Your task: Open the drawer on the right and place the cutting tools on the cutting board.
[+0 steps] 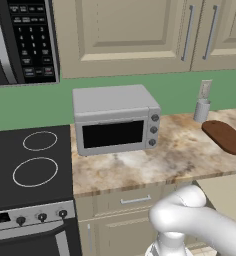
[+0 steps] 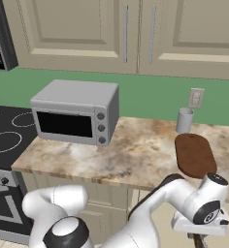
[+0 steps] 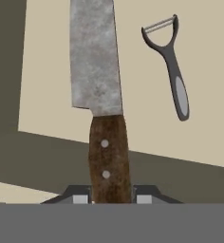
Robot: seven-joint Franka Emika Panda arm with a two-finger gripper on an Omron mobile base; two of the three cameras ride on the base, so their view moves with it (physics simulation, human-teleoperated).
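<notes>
- My tool (image 3: pixel 111 199) is closed on the brown handle of the knife (image 3: pixel 97 71); in the hand view the fingertips (image 3: pixel 78 197) sit on either side of the handle and the blade runs up away from me.
- The drawer (image 3: pixel 133 95) is open below me, its pale floor showing, so I judge the first step done.
- The peeler (image 3: pixel 173 71) lies on the drawer floor beside the blade, apart from it, not yet collected.
- The cutting board (image 2: pixel 194 155) lies bare on the table (image 2: pixel 136 150) to the right, so both tools have yet to reach it.
- A grey cup (image 2: pixel 184 120) stands just behind the board; the toaster oven (image 2: pixel 77 112) sits well to the left, out of the way.
- I judge the table edge above the drawer the main thing to clear when lifting.
</notes>
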